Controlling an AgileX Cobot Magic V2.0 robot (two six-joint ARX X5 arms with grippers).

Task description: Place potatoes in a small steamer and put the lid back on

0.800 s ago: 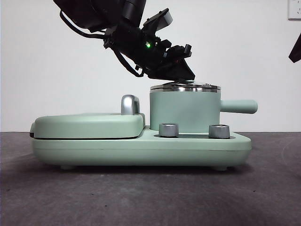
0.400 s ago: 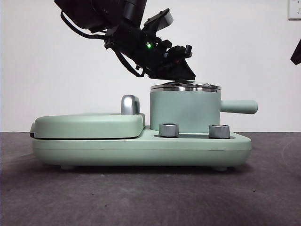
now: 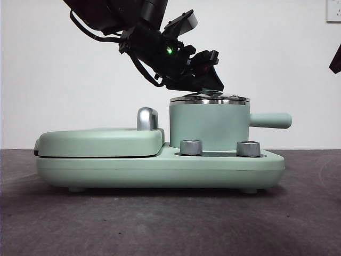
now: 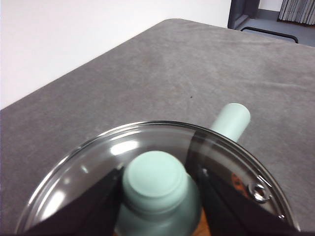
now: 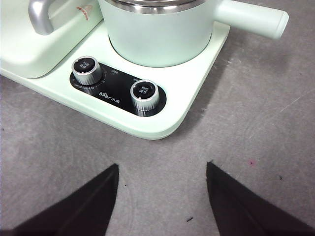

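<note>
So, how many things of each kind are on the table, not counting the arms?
Cooker base with hinged grill plate: 1
Small steamer: 1
Glass lid: 1
Steel control knobs: 2
Total: 5

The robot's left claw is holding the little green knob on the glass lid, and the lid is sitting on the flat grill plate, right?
Not quite. The left gripper has let go of the knob of the lid, and the lid sits on the small steamer, not on the grill plate. The front view shows it on the pot's steel rim.
</note>
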